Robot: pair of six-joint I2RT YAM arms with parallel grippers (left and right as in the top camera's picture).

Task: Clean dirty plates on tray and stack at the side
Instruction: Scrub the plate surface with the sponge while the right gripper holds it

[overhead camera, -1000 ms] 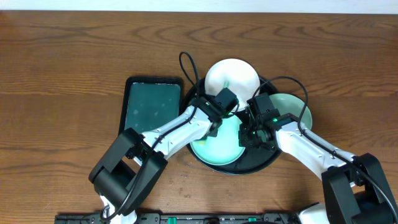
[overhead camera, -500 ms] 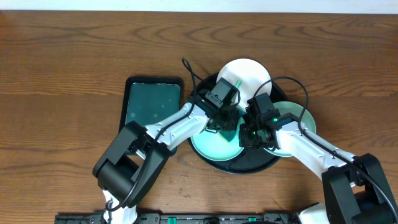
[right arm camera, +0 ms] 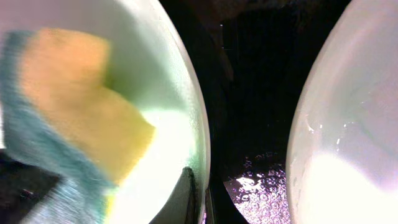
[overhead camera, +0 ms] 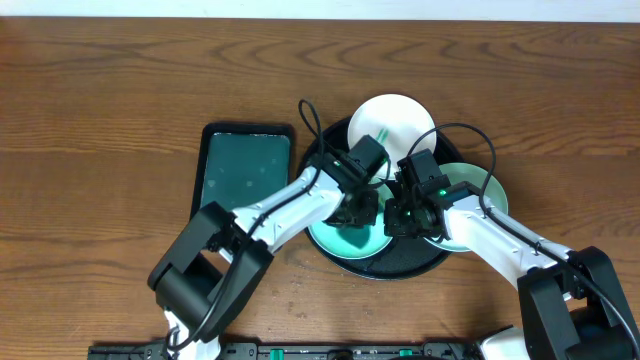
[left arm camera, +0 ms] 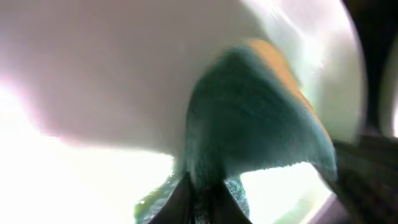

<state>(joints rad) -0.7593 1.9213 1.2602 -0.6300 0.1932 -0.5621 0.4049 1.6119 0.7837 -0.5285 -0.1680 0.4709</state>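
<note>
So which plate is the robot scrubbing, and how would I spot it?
Find the big round black tray on the wooden table. Of its three small plates, look at the one nearest the robot, on the left. It's the mint plate with the left gripper pressing a yellow-and-teal sponge on it; the other two have no sponge.

Both arms share one build. The left arm (overhead camera: 290,205) and the right arm (overhead camera: 495,238) have glossy white tube links set between bulky matte black joint housings, with the largest black blocks at the near edge. A thin black cable (overhead camera: 312,122) loops off the left wrist, and a second cable (overhead camera: 470,126) arches over the right. A small green light (overhead camera: 437,192) glows on the right wrist's black body. The left gripper (overhead camera: 356,212) and the right gripper (overhead camera: 400,220) are black, and in the wrist views their tips show as dark, blurred wedges.
</note>
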